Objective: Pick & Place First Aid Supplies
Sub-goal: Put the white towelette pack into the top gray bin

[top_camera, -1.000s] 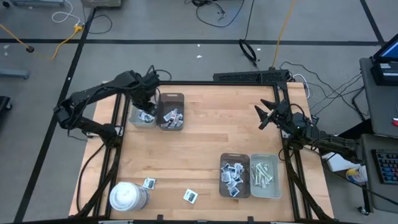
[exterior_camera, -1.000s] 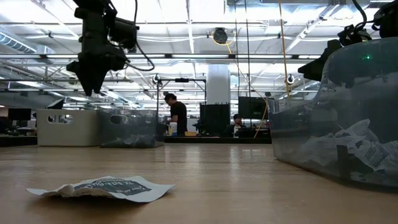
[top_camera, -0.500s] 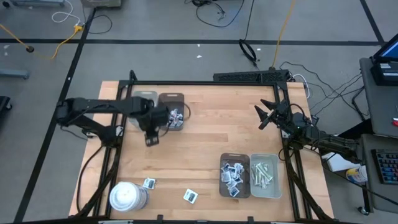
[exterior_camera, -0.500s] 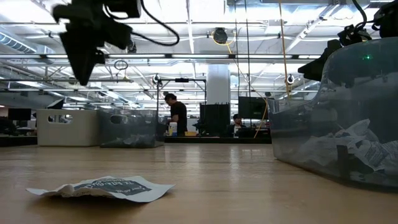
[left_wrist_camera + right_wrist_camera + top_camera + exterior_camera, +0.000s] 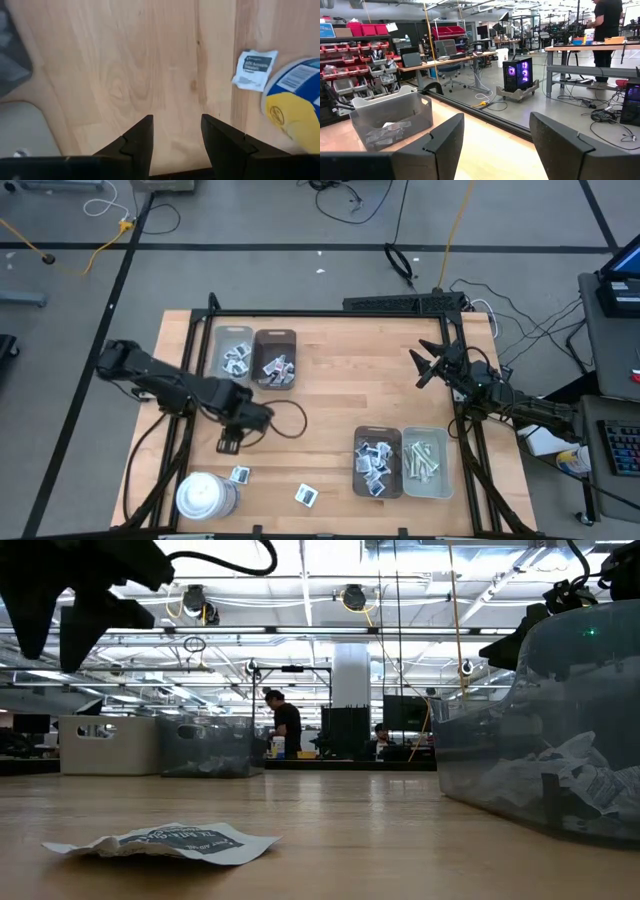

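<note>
Over the last second the left gripper (image 5: 229, 444) has swung away from the far-left trays, crossed the bare wood, and now hangs above the near-left part of the table, its fingers (image 5: 138, 136) parted with nothing between them.

Nearest the front edge, two loose packets are left to collect: one packet (image 5: 239, 474) lies just beside the large white cylinder (image 5: 205, 496), and a second packet (image 5: 307, 496) lies farther right, apart from it. The left wrist view shows the first packet (image 5: 254, 70) ahead of the gripper, beside the cylinder's blue and yellow label.

A little farther back on the right, a brown tray (image 5: 377, 461) already holds a heap of white packets, and the grey tray (image 5: 428, 461) touching it holds the pale wrapped strips. Across the table at the far left, another grey tray (image 5: 230, 356) and another brown tray (image 5: 275, 359) stand side by side, both with supplies in them.

The right gripper (image 5: 428, 363) waits at the far right edge, jaws wide and holding nothing.

Judging by this, most sorting looks done; only the two stray packets on the wood appear to be left.
</note>
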Controlling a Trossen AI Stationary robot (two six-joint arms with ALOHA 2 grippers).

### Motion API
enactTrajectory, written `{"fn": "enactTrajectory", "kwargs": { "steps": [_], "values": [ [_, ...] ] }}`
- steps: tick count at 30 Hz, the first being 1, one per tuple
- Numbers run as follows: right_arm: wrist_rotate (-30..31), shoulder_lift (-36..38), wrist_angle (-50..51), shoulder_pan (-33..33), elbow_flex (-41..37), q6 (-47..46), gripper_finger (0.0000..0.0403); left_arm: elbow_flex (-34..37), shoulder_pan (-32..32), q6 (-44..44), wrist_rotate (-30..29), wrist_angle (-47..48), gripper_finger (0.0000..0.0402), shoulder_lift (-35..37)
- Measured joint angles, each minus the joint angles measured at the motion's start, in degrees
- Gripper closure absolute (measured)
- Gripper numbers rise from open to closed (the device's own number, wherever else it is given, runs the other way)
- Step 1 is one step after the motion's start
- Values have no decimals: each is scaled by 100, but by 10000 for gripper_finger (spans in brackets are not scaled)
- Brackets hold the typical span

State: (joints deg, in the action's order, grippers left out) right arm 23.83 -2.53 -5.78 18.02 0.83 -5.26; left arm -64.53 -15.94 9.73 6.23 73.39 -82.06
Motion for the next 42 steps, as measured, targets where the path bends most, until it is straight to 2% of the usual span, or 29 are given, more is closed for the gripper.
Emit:
{"fn": "enactTrajectory", "kwargs": {
  "steps": [6, 13, 31, 34, 42],
  "values": [
    [0, 1, 0, 0, 1, 0, 183, -344, -329, 298, -10, -7, 231, -622],
    [0, -1, 0, 0, 0, 0, 181, -1417, -552, 451, -16, -14, 231, -1543],
    [-2, 0, 0, 0, 0, -2, 181, -5580, -1137, 737, 137, -3, 231, -4317],
    [0, 1, 0, 0, -1, 0, 182, -5843, -1161, 815, 161, -6, 231, -4548],
    [0, -1, 0, 0, 1, -2, 181, -5847, -1318, 953, 137, -46, 231, -5129]
  ]
}}
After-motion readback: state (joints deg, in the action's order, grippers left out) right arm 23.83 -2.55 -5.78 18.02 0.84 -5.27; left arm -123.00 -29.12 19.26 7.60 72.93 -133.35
